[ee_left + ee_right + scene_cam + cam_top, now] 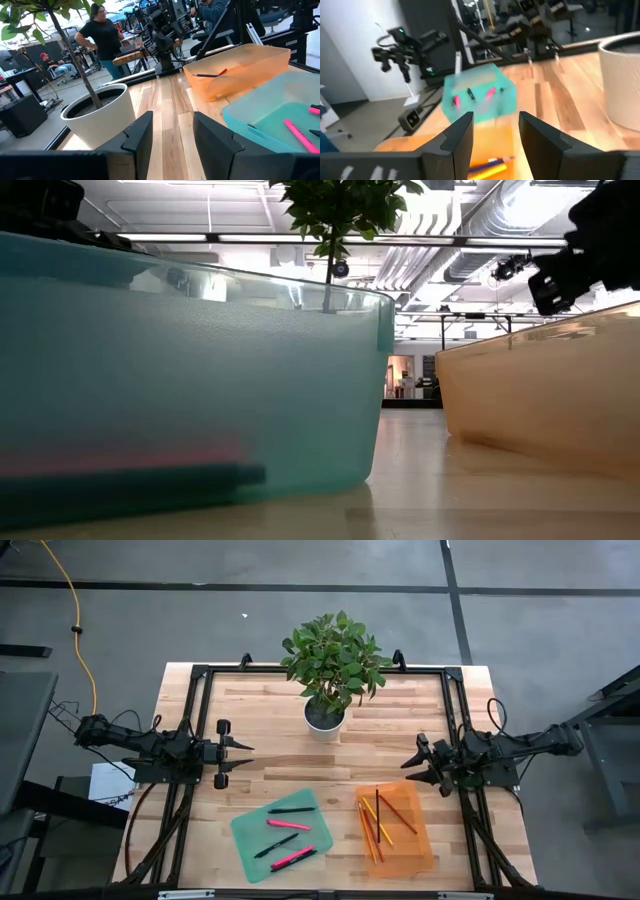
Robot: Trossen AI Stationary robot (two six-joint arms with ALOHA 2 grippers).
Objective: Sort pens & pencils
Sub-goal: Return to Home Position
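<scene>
Pink and black pens (288,825) lie flat in the teal tray (250,840) at the near middle of the table. Thin red, orange and yellow pencils (380,820) lie in the orange tray (415,845) to its right. My left gripper (245,752) hangs level over the table's left side, open, pointing right, with nothing between its fingers (137,137). My right gripper (408,766) hangs level over the right side, just beyond the orange tray's far edge. It is open and empty (495,140) and points left toward the teal tray (477,100).
A potted plant in a white pot (325,716) stands at the far middle of the table, between the two arms. Black frame rails (190,710) run along the table's edges. Bare wood (330,765) lies between the grippers. People (102,37) are in the room beyond.
</scene>
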